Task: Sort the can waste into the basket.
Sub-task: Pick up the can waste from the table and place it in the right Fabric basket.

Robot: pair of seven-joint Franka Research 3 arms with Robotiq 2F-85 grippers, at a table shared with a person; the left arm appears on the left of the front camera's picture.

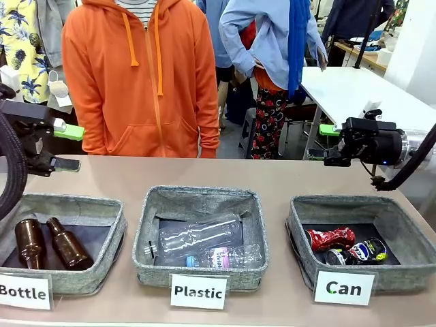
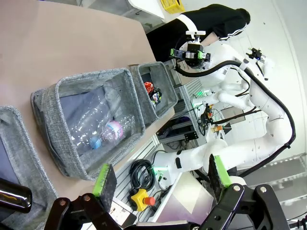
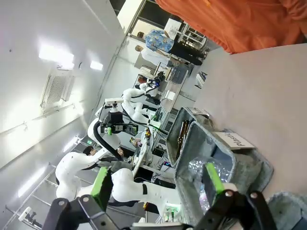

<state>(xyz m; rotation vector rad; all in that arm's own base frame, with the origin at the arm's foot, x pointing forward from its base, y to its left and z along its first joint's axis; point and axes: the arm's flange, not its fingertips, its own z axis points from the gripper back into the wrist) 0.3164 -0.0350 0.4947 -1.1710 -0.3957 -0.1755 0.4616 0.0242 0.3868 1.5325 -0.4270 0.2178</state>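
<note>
The can waste lies inside the grey basket (image 1: 300,219) labelled "Can" at the front right: a crushed red can (image 1: 331,238) and, beside it, a black-blue can (image 1: 359,252). In the left wrist view the red can (image 2: 148,86) and the dark can (image 2: 156,97) lie in the farthest basket (image 2: 162,72). My right gripper (image 1: 328,145) hovers open above and behind that basket, holding nothing. My left gripper (image 1: 71,147) hangs open over the table's far left, also holding nothing. Each wrist view shows its own gripper wide open, the left (image 2: 161,176) and the right (image 3: 158,181).
The "Plastic" basket (image 1: 146,231) in the middle holds clear bottles (image 1: 201,235). At the left, the "Bottle" basket (image 1: 116,228) holds two brown bottles (image 1: 67,244). A person in an orange hoodie (image 1: 143,75) stands at the far edge. Bare tabletop lies behind the baskets.
</note>
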